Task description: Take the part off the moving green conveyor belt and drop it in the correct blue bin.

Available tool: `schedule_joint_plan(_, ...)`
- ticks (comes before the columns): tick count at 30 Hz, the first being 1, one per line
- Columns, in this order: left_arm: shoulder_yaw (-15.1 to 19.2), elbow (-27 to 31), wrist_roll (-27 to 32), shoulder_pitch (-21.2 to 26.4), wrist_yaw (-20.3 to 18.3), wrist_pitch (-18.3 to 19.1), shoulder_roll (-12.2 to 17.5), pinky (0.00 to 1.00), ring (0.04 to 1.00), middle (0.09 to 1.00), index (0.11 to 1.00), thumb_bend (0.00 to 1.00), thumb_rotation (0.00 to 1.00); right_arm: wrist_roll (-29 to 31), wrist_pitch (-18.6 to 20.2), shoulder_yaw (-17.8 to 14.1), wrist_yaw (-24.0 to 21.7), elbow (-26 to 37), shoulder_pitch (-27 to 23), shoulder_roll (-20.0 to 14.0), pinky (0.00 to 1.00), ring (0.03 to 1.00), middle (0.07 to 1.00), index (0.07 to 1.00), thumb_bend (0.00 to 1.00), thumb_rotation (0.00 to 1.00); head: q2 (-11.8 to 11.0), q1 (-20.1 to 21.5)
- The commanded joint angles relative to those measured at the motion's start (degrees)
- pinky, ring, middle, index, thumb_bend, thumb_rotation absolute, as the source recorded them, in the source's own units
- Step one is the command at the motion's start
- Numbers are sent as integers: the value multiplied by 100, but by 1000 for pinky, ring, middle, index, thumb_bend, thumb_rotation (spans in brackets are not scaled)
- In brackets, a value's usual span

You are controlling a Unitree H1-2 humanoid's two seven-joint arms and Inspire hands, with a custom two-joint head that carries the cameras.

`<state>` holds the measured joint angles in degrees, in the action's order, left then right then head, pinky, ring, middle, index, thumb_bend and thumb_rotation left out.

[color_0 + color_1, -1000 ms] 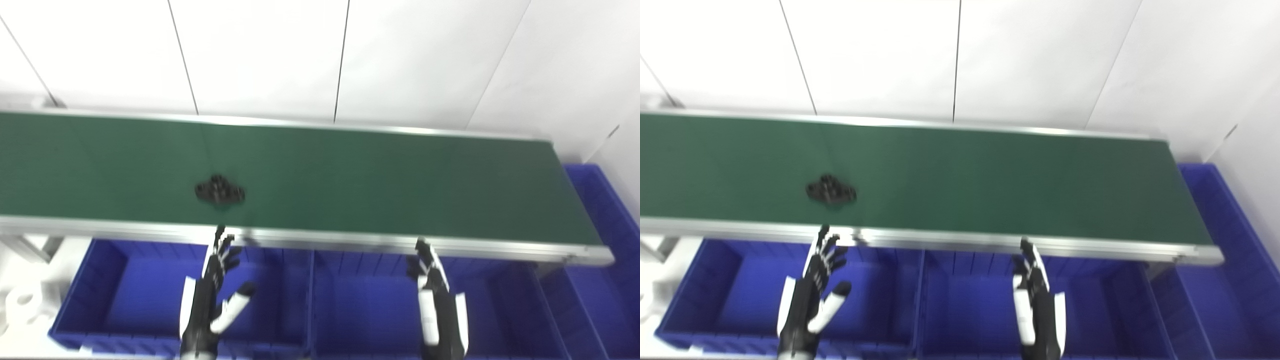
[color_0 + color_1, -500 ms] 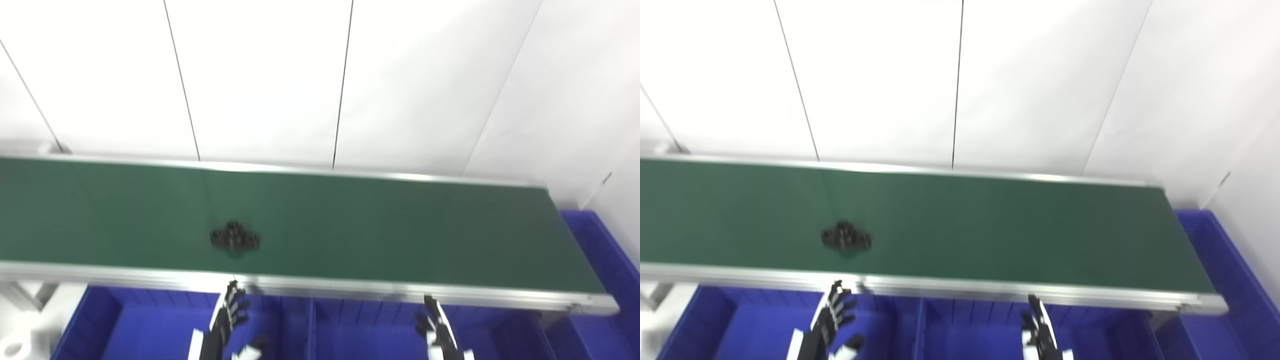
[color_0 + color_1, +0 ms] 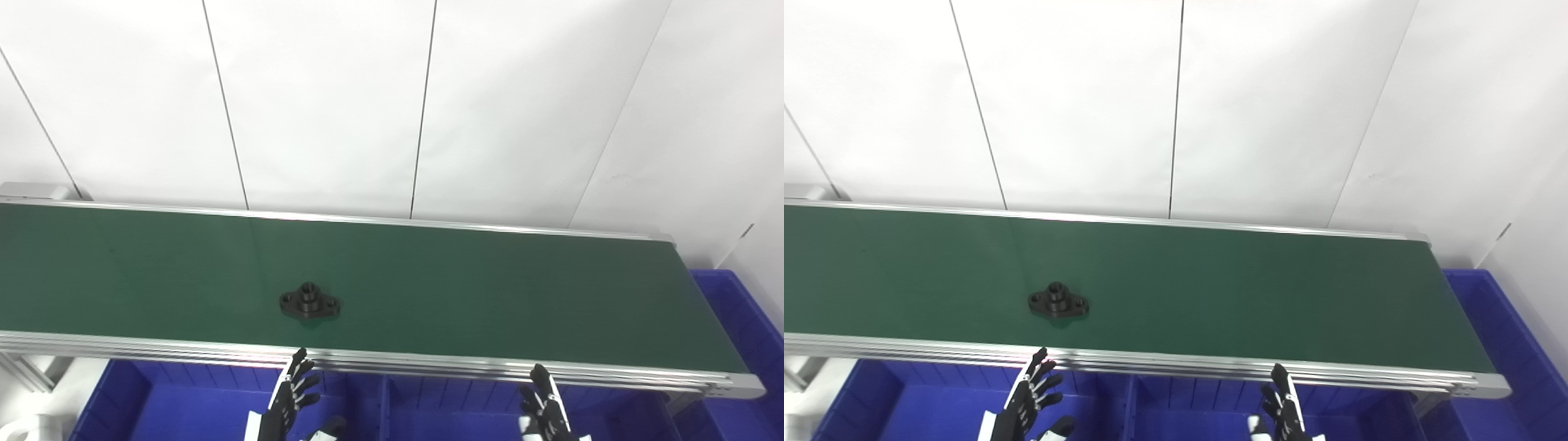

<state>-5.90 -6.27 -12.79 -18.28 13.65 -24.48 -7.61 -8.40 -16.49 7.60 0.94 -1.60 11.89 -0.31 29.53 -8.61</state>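
Left eye view: white panelled wall [image 3: 331, 104] with thin dark vertical seams behind; matte green conveyor belt [image 3: 490, 294] spans the frame, brushed aluminium rails on both long edges. Blue plastic bins [image 3: 202, 410] sit below the near rail, ribbed walls, a divider between them; another blue bin [image 3: 729, 300] at the belt's right end. Part [image 3: 309, 302] is a black flanged piece, round raised hub, bolt holes in the lobes, lying flat on the belt near its front edge, left of centre. Left hand [image 3: 288, 401] wide, fingers spread, holding nothing, over the bin just below the part. Right hand [image 3: 1285, 411] likewise spread, empty; right eye view shows slightly more of it.
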Motion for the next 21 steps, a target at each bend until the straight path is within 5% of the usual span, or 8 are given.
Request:
schedule_joint_plan(1,-33,223,-38,-9,-14,-149,-43,759,840,901,922,901,689,-324,-145,84,35,227,-66,-15,886,910,963,996,747,661,24,-22)
schedule_joint_plan(6,-49,339,-3,-35,-72,-53,-51,772,832,897,920,886,675,-1467,-535,223,382,351,-266,-133,807,851,897,951,793,462,166,-53)
schedule_joint_plan(11,-40,342,-41,-17,-120,-30,-26,773,827,895,922,873,676,-2014,-446,310,520,483,-463,-174,747,817,872,896,874,346,214,43)
schedule_joint_plan(21,-67,327,52,-7,-213,-63,-29,805,847,917,946,844,675,-3159,546,500,524,358,-1345,87,599,733,826,862,976,450,271,117)
